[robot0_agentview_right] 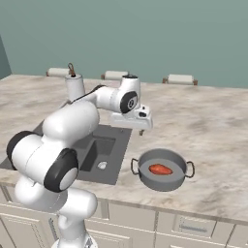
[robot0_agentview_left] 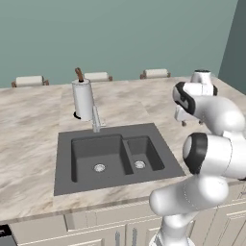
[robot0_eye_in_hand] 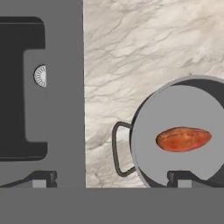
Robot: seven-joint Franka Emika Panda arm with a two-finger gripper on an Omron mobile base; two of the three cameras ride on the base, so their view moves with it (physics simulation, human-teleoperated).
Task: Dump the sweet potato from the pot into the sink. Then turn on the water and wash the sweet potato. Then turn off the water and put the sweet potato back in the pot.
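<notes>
An orange sweet potato (robot0_agentview_right: 160,169) lies flat in the grey pot (robot0_agentview_right: 145,177), long axis along the table's (robot0_agentview_right: 213,126) front edge. The pot sits near that edge, just right of the sink (robot0_agentview_left: 65,163). The gripper (robot0_eye_in_hand: 111,178) hovers above, fingers apart, empty. A paper-towel roll (robot0_agentview_left: 82,99) stands behind the sink.
</notes>
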